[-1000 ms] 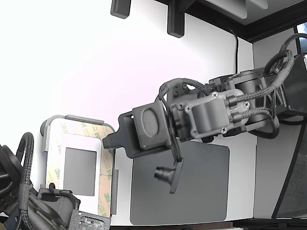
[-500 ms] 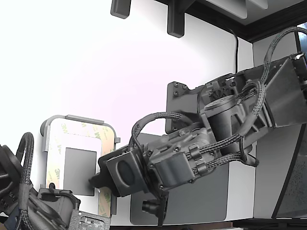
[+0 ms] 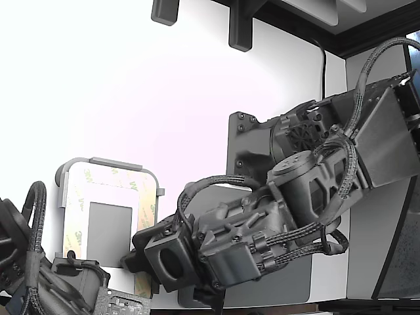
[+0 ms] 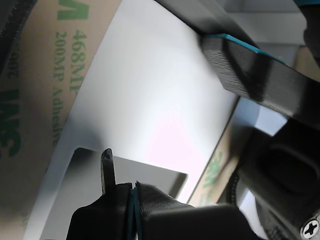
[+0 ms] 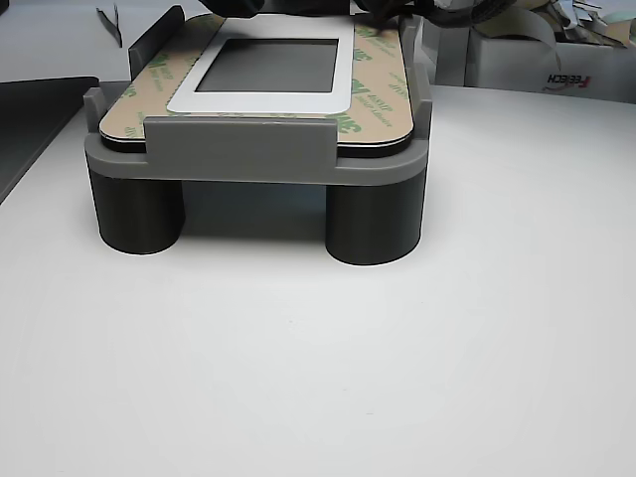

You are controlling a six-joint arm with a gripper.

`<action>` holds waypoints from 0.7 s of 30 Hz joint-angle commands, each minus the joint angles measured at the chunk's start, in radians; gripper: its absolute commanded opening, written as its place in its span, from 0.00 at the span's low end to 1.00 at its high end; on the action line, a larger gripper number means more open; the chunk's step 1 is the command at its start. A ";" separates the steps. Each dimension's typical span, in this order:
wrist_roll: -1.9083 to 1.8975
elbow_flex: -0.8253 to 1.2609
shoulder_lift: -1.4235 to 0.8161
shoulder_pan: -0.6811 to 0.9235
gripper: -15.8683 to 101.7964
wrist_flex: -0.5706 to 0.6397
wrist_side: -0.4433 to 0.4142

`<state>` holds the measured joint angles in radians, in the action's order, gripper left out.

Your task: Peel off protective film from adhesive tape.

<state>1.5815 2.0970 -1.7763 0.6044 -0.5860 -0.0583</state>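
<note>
The adhesive tape frame lies in a light-grey tray (image 3: pixel 98 161) at the exterior view's lower left. Its tan 3M-printed protective film (image 3: pixel 146 197) surrounds a white border and a small dark-grey rectangle (image 3: pixel 109 233). My gripper (image 3: pixel 133 252) is low over the tray's near right corner in the exterior view. In the wrist view my gripper (image 4: pixel 165 110) is closed: one finger (image 4: pixel 250 75) and the thin-tipped other finger (image 4: pixel 107 165) are together at the bottom, with the film (image 4: pixel 40 100) beside them. The other view shows the film (image 5: pixel 381 75) lying flat on the tray (image 5: pixel 248 159).
A large dark-grey mat (image 3: pixel 298 282) lies under my arm, to the exterior view's right of the tray. A second arm (image 3: pixel 39 275) sits at the lower left corner. Black brackets (image 3: pixel 239 29) hang at the top. Boxes (image 5: pixel 556 60) stand behind the tray in the other view.
My arm swung down and towards the exterior view's left, from above the mat to the tray's near right corner. The film looks unmoved.
</note>
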 commanded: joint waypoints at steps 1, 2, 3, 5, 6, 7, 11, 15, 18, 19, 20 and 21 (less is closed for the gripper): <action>0.026 -0.028 -0.015 -0.008 0.04 0.017 0.006; 0.040 -0.031 -0.012 -0.008 0.04 0.017 0.011; 0.055 -0.034 -0.008 -0.008 0.04 0.017 0.012; 0.080 -0.035 -0.003 -0.003 0.04 0.020 0.014; 0.091 -0.035 -0.002 -0.002 0.04 0.020 0.014; 0.100 -0.037 0.002 0.000 0.04 0.023 0.014; 0.115 -0.035 0.011 0.009 0.04 0.038 0.008; 0.130 -0.063 0.040 0.025 0.04 0.037 -0.012; 0.135 -0.086 0.058 0.025 0.04 0.028 -0.009; 0.137 -0.091 0.063 0.025 0.04 0.026 -0.008; 0.137 -0.091 0.063 0.026 0.04 0.026 -0.005; 0.137 -0.091 0.064 0.026 0.04 0.026 -0.003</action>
<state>1.7165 2.0356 -1.6966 0.6366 -0.5630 -0.0629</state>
